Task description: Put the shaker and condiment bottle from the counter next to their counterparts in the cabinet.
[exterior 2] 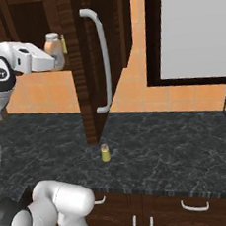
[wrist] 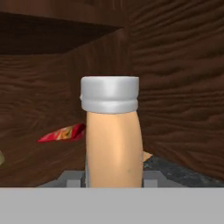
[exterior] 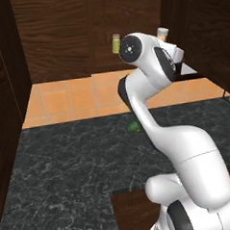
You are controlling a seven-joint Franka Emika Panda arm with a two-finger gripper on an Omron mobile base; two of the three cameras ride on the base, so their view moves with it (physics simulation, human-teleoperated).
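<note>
My gripper (exterior 2: 55, 58) is shut on the condiment bottle (wrist: 113, 140), a peach-orange bottle with a white cap, and holds it upright, high inside the dark wood cabinet (exterior: 59, 38). The bottle's cap (exterior: 162, 33) shows just above my arm. Behind the bottle to the left, the red counterpart bottle (wrist: 63, 132) lies on its side deeper in the cabinet. A small yellow-green counterpart shaker (exterior: 116, 43) stands in the cabinet beside the held bottle. The other shaker (exterior 2: 105, 153) stands alone on the black veined counter (exterior: 67, 163), below the cabinet door.
The open cabinet door (exterior 2: 82, 64) with its long pale handle (exterior 2: 101, 61) hangs just right of my hand. A green leafy lump (exterior: 133, 127) lies on the counter by the orange tiled wall (exterior: 63, 98). A dark-framed window (exterior 2: 194, 26) is at the right.
</note>
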